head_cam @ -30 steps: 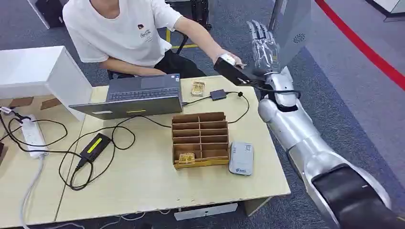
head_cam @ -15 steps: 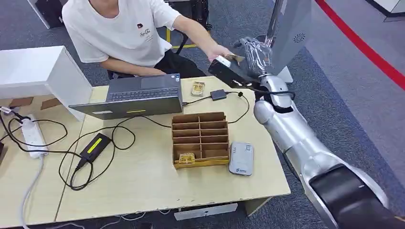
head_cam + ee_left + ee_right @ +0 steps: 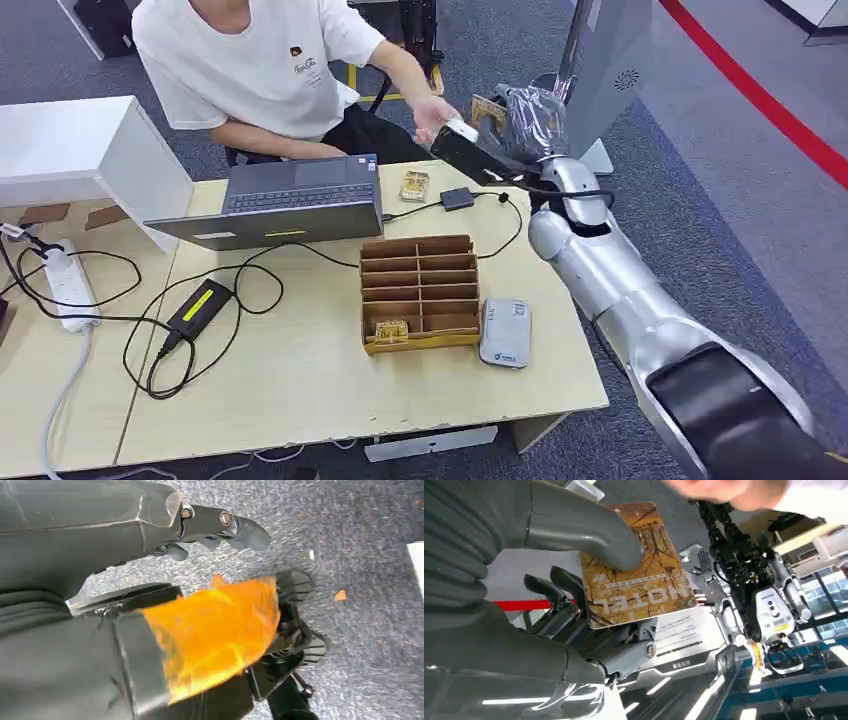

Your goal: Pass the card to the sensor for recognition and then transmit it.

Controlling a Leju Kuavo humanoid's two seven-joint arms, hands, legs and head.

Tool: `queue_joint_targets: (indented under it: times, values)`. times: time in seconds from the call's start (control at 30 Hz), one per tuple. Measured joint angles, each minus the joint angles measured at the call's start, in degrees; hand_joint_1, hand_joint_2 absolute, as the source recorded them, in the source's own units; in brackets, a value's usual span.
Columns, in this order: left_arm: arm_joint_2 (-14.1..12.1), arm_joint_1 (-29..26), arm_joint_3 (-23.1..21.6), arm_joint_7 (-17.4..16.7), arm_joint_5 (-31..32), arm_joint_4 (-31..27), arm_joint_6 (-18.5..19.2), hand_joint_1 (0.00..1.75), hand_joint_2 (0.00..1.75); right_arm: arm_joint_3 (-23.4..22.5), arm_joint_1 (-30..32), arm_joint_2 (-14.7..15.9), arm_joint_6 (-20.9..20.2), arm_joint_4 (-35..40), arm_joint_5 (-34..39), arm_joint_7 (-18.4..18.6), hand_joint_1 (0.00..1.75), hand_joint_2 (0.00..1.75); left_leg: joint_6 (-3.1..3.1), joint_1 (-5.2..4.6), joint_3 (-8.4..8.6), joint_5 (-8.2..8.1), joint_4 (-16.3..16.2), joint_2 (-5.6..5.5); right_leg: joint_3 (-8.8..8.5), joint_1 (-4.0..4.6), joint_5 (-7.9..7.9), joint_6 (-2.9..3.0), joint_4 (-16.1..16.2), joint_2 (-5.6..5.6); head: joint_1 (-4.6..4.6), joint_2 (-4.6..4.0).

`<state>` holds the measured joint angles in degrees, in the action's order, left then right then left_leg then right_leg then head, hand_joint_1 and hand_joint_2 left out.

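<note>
A: Beyond the far right corner of the table (image 3: pixel 300 390), where is the right hand?
B: The right hand (image 3: pixel 527 112) is raised past the table edge, near the base of a grey panel (image 3: pixel 610 60). It grips the card (image 3: pixel 487 107). In the right wrist view, the thick thumb (image 3: pixel 589 530) presses on the card's printed face (image 3: pixel 636 575) and the dark fingers (image 3: pixel 574 615) lie behind it.

A: Card orientation?
B: Brown and gold print, with pale characters across its face. In the head view one edge sticks out from the hand toward the person.

A: Position of the person?
B: A person in a white shirt (image 3: pixel 260 60) sits behind the table. The person's hand (image 3: pixel 437 117) is stretched out just beside the card; whether it touches the card cannot be told.

A: Status of the left hand?
B: The left hand (image 3: pixel 220 525) hangs over grey carpet (image 3: pixel 360 645). Its fingers are open, with nothing seen in them. An orange patch lies over the middle of that view.

A: Items on the table?
B: An open laptop (image 3: pixel 285 205), a cardboard divider box (image 3: pixel 420 290) with a second card (image 3: pixel 390 330) in a front compartment, a grey-white reader (image 3: pixel 506 332) just beside the box, another card (image 3: pixel 414 185) near the laptop, a small dark adapter (image 3: pixel 456 198), a black power brick (image 3: pixel 198 307) with cables, and a white power strip (image 3: pixel 68 283).
</note>
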<state>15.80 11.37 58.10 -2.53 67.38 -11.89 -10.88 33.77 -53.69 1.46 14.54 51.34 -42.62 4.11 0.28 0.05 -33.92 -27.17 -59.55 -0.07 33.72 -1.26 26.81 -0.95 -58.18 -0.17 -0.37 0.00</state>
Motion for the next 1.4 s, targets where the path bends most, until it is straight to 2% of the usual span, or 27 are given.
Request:
queue_joint_targets:
  times: [0.13, 0.33, 0.43, 0.63, 0.77, 0.97, 1.17, 1.4]
  values:
    - [0.02, 0.0, 0.0, 2.23, -0.11, 0.0, 0.09, 0.0, 1.75, 0.0, 0.03, 0.5, 0.26, 0.0, 1.35, -0.57, 1.75, 1.75, 0.0, 0.0, 0.0, 0.0, 0.0, 0.0, 0.0, 0.0, 0.0, 0.0, 0.01, 0.0, 0.0, 0.0]
    - [0.02, 0.0, 0.0, 2.68, -0.13, 0.0, -1.31, 0.0, 1.75, -0.07, 0.63, 1.92, 1.88, 0.04, 3.32, -1.49, 1.75, 1.75, 0.0, 0.0, 0.01, 0.0, 0.0, 0.0, 0.01, 0.0, 0.0, 0.0, 0.02, 0.0, 0.0, 0.02]
    - [0.02, -0.01, 0.11, 2.69, -1.35, 0.0, -0.53, 0.0, 1.75, -0.52, 2.31, 2.82, 2.51, 0.81, 6.42, -3.19, 1.75, 1.75, 0.0, 0.0, 0.0, 0.0, 0.0, 0.0, 0.0, 0.0, 0.0, 0.0, 0.03, 0.0, 0.0, 0.02]
    - [-0.09, -0.19, 1.68, 2.16, -3.52, 0.0, 0.35, 0.0, 1.75, -1.68, 7.39, 5.53, 3.32, 3.93, 10.17, -5.79, 1.75, 1.75, 0.01, 0.0, 0.0, -0.01, -0.01, -0.02, 0.01, 0.0, 0.0, 0.0, 0.05, -0.01, -0.02, 0.02]
    - [-0.22, -0.43, 2.8, 2.79, -4.61, 0.0, 0.41, 0.0, 1.75, -3.52, 12.05, 7.78, 1.97, 7.43, 15.27, -8.57, 1.75, 1.75, 0.02, 0.0, -0.03, -0.02, 0.0, -0.1, 0.0, 0.0, 0.01, -0.02, 0.06, -0.07, 0.02, 0.0]
    - [-0.57, -0.86, 4.07, 3.3, -5.68, 0.0, 0.44, 0.0, 1.75, -4.68, 19.69, 10.86, 1.77, 12.81, 16.32, -11.15, 1.75, 1.75, 0.04, 0.0, -0.04, -0.04, 0.0, -0.11, 0.0, 0.0, 0.02, -0.02, 0.07, -0.07, 0.0, 0.0]
    - [-0.66, -1.05, 4.94, 3.3, -6.56, 0.0, 0.42, 0.0, 1.75, -4.76, 24.68, 12.02, 1.68, 16.11, 15.58, -11.98, 1.75, 1.75, 0.04, 0.0, -0.03, -0.04, 0.01, -0.08, 0.01, 0.0, 0.02, -0.02, 0.07, -0.05, 0.0, 0.0]
    - [-0.68, -1.12, 5.84, 3.1, -7.39, 0.0, 0.44, 0.0, 1.75, -4.72, 28.22, 12.22, 1.68, 16.68, 15.17, -13.07, 1.75, 1.75, 0.04, 0.0, -0.05, -0.04, 0.01, -0.09, 0.0, 0.0, 0.02, -0.02, 0.07, -0.07, 0.0, 0.02]
